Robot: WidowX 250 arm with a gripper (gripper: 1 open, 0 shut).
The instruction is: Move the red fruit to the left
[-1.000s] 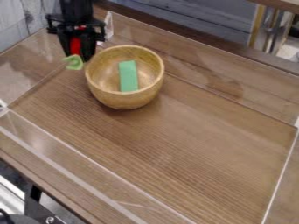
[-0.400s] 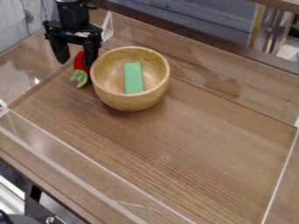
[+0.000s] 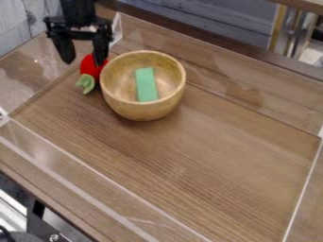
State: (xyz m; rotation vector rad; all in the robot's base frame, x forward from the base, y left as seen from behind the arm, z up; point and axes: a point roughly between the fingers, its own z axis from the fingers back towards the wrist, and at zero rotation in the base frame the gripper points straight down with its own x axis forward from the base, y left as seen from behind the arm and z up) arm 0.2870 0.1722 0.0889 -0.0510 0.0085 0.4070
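Red fruit (image 3: 90,68) lies on the table (image 3: 190,161) in the upper left of the frame, touching or just beside the left wall of the wooden bowl (image 3: 143,85). Its red body sits toward the top and its green leafy cap (image 3: 85,84) points down and left. The upper part of the red body is partly hidden behind the gripper (image 3: 81,49), so its full outline is hard to make out.

The gripper hangs straight down above the fruit, its two dark fingers (image 3: 63,49) spread wide with a clear gap between them, holding nothing. The arm above is cut off by the top edge of the frame. A flat green block (image 3: 146,84) lies inside the bowl.

A low clear wall (image 3: 25,128) runs along the left side of the table, near the fruit, leaving only a narrow strip of bare wood between them. To the right of and below the bowl the wood is broad and open.

A second ago the fingers were closed on the fruit, which hung off the wood with the green cap below. Since then the fingers have opened, the fruit has come to rest on the table, and the gripper stands slightly higher. The bowl has shifted a little to the right.
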